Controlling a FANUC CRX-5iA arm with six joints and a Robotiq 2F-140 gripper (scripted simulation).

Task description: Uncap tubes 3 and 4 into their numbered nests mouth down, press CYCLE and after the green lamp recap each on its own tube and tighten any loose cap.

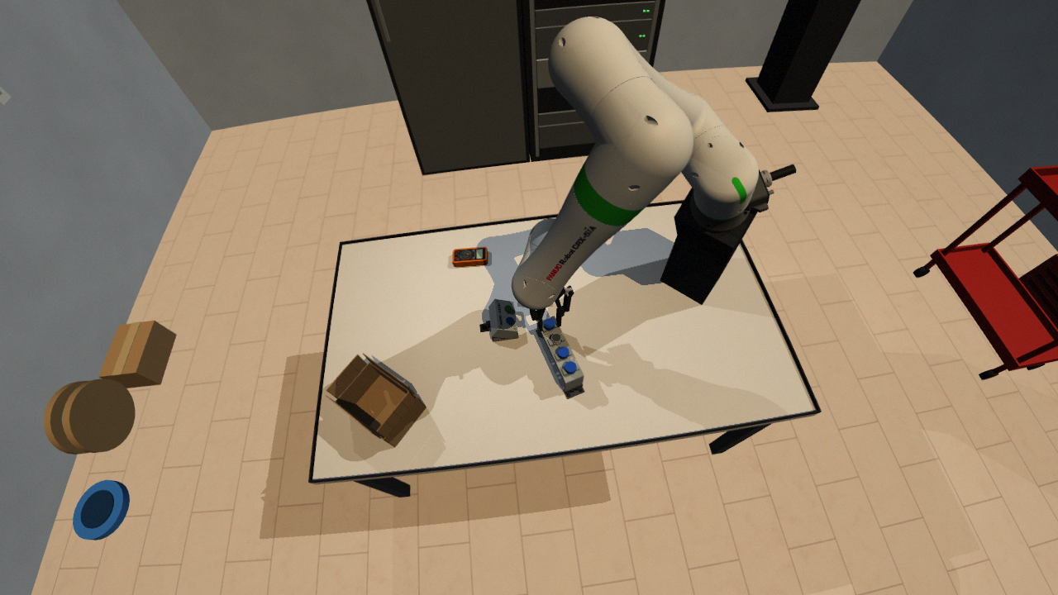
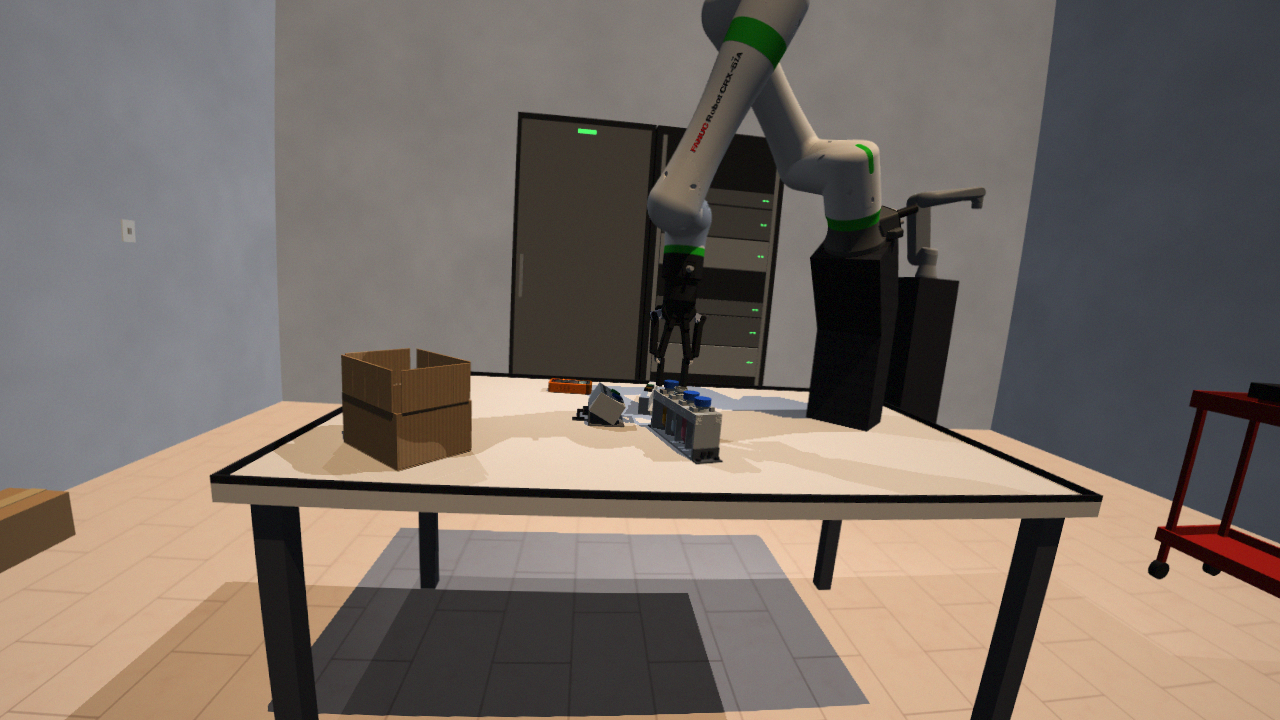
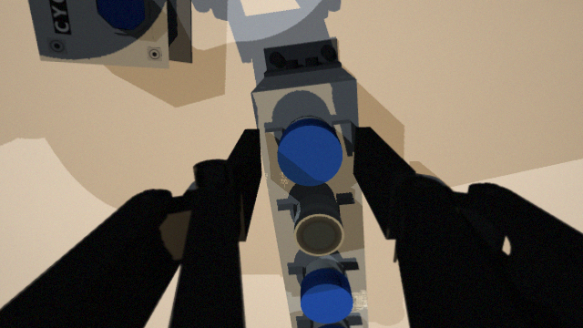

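My gripper (image 3: 307,151) (image 1: 550,314) (image 2: 675,362) is open. It hangs over the far end of the decapping station (image 1: 573,384) (image 2: 693,431) (image 3: 269,118). Its two fingers stand on either side of a blue cap (image 3: 310,152) (image 1: 550,323), with a gap on each side. That cap sits at the end tube place nearest the key housing. The tube beside it (image 3: 319,233) (image 1: 556,337) is open, with no cap. The following tube carries a blue cap (image 3: 325,292) (image 1: 563,351), and so does the last one (image 1: 569,367). The blue CYCLE key (image 3: 120,9) in its housing (image 3: 105,43) (image 1: 504,319) (image 2: 606,404) is unlit.
A brown cardboard box (image 1: 377,399) (image 2: 405,407) stands at the table's front left. An orange meter (image 1: 469,256) (image 2: 568,385) lies at the back. The arm's black base (image 1: 698,254) (image 2: 850,331) stands at the back right. A pale grey tray part (image 3: 273,18) lies just beyond the station.
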